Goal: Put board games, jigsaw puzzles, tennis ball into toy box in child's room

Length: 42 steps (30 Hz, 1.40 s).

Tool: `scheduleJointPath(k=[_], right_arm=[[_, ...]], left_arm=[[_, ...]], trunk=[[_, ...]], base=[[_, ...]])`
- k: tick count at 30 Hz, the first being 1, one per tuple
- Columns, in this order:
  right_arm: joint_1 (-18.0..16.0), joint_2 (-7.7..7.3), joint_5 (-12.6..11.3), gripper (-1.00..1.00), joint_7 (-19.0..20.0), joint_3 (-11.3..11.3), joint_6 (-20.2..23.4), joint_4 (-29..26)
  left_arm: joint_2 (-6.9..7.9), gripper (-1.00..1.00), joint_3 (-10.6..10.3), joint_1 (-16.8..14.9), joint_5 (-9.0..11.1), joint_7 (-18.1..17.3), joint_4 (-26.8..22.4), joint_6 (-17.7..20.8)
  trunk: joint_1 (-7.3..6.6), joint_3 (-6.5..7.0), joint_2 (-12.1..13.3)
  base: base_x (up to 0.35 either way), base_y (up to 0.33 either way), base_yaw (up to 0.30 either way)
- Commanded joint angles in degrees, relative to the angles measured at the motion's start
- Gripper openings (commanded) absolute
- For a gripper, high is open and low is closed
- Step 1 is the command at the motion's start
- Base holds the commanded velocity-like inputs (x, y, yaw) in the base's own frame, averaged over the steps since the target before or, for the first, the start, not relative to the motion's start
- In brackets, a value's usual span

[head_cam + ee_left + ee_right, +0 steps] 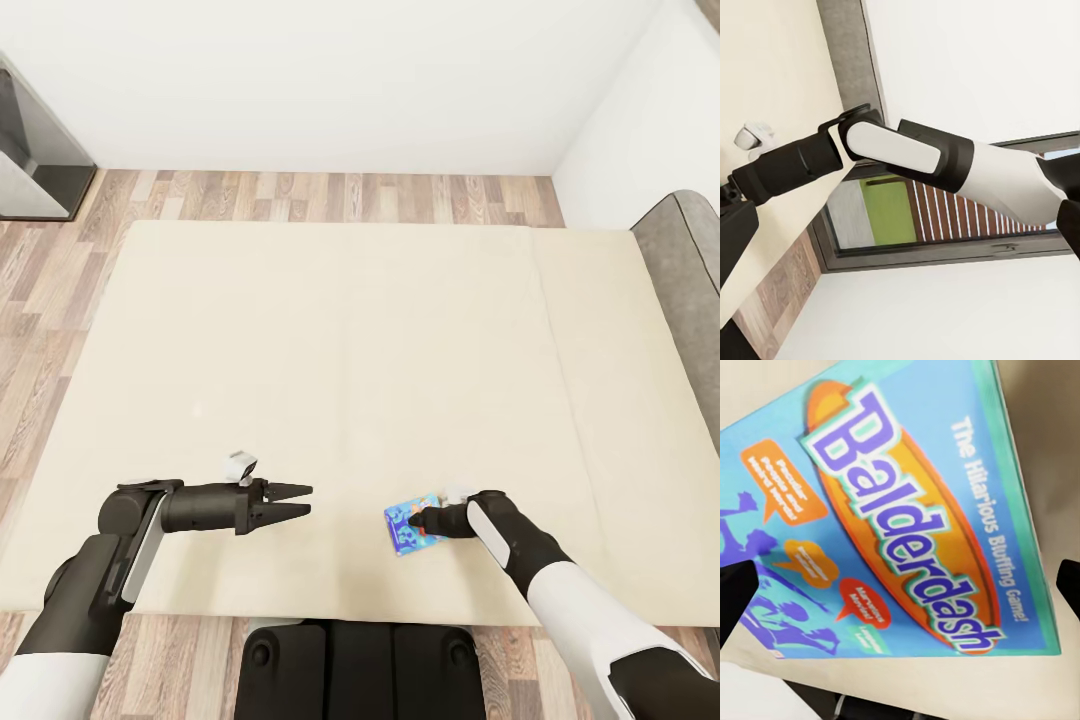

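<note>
The small blue Balderdash board game [412,524] lies flat on the bed [330,330] near its front edge, right under the right hand [428,522], whose fingers straddle it, not visibly clamped. The left hand [300,502], wide open and empty, is well apart.

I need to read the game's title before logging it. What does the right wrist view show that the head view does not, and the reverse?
Right wrist view alone: the blue board game's cover lettering, "Balderdash" and "The Hilarious Bluffing Game!", with orange speech bubbles.

Head view alone: the whole beige bed, the wood floor around it, the open left gripper hovering apart from the box, and the right gripper at the box's edge; whether it grips is unclear.

Both: the blue board game on the beige mattress near the bed's near edge.
</note>
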Motion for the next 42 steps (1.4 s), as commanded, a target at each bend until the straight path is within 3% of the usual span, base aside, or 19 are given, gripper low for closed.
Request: scheduleJointPath(k=[1,10,20,42], right_arm=[[-0.03,-0.05,0.30,1.00,0.28,0.24,0.19,-0.08],[-0.03,0.02,0.08,1.00,0.59,0.24,0.27,-0.11],[-0.03,-0.02,0.28,1.00,5.64,0.25,0.21,-0.13],[-0.03,-0.01,0.16,1.00,7.00,0.33,0.40,-0.05]], left_arm=[[0.01,1.00,-0.01,-0.02,0.06,-0.16,-0.03,0.61],[0.01,1.00,-0.01,-0.02,0.06,-0.10,-0.02,0.58],[0.01,1.00,-0.01,-0.02,0.06,-0.12,0.00,0.56],[0.04,1.00,-0.01,-0.02,0.06,-0.08,-0.02,0.55]], trunk=[[0.03,-0.06,-0.09],[0.03,-0.06,-0.09],[0.03,-0.06,-0.09],[0.03,-0.06,-0.09]], base=[[0.000,0.000,0.000],[0.000,0.000,0.000],[0.000,0.000,0.000],[0.000,0.000,0.000]])
